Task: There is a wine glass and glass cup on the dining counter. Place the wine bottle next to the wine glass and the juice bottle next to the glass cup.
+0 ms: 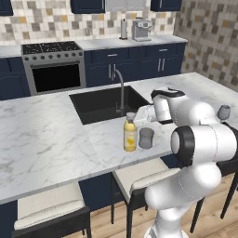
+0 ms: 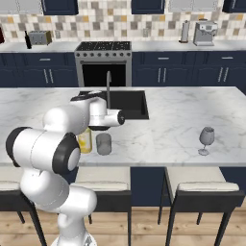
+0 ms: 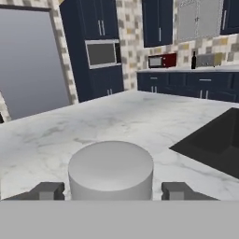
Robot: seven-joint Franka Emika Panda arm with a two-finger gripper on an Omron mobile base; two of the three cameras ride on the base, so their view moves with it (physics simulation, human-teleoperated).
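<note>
Juice bottle (image 1: 130,133) beside the cup (image 1: 146,138), its cap (image 3: 110,170) between the gripper's (image 3: 111,191) spread fingers; smooth, likely slippery, best gripped below the cap.

- The dining counter (image 1: 46,135) looks like polished white marble with grey veins, smooth, on a flat navy base.
- The juice bottle (image 1: 130,135) at centre of the left base view is glossy yellow, plastic-like, with a pale label and a matt grey-white cap (image 3: 110,170).
- The glass cup (image 1: 146,138) beside it is translucent grey glass, smooth.
- The wine glass (image 2: 206,140) at right of the right base view is clear, thin glass.
- The sink (image 1: 104,103) is matt black; its faucet (image 1: 120,90) is dull grey metal.
- The stools (image 1: 49,204) have pale, cloth-like cushions on dark frames.
- The floor (image 2: 144,226) is warm wood planking.
- The backsplash (image 1: 51,23) is small matt tiles in beige, grey and tan.
</note>
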